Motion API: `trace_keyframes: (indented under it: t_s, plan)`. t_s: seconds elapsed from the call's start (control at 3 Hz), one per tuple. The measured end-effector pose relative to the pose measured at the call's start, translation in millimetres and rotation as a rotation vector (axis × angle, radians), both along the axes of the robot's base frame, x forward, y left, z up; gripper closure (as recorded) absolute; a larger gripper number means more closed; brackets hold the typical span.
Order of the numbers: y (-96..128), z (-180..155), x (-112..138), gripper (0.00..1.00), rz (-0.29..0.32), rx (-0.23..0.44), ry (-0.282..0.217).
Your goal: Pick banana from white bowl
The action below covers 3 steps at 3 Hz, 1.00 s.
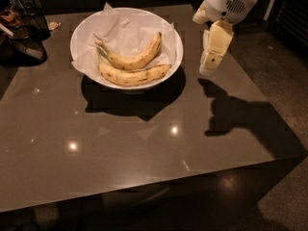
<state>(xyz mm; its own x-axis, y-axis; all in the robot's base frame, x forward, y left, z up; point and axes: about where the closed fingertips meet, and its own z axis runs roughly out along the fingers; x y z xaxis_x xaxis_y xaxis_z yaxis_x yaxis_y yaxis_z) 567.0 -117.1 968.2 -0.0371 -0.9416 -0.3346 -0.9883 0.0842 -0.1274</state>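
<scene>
The white bowl (82, 32) stands on the far middle of the table, lined with crumpled white paper. Two yellow bananas lie in it: one curved banana (137, 57) at the back and a straighter one (134, 75) along the front rim. The gripper (211, 61) hangs from the white arm (228, 1) just right of the bowl, pointing down, above the table and apart from the bowl's rim. It holds nothing.
The glossy brown table (144, 143) drops off at its front and right edges. Dark objects (21, 28) stand at the far left corner. A small scrap (54, 26) lies near them.
</scene>
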Motion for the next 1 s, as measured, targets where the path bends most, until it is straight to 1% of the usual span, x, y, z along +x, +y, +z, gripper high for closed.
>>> trace_keyframes:
  t_s: [0.33,0.67,1.0]
  plan:
    - [26,10,20,0.00,0.045,0.007,-0.015]
    - [82,10,58,0.00,0.116,0.002,-0.034]
    - [88,11,68,0.00,0.109,0.020,-0.065]
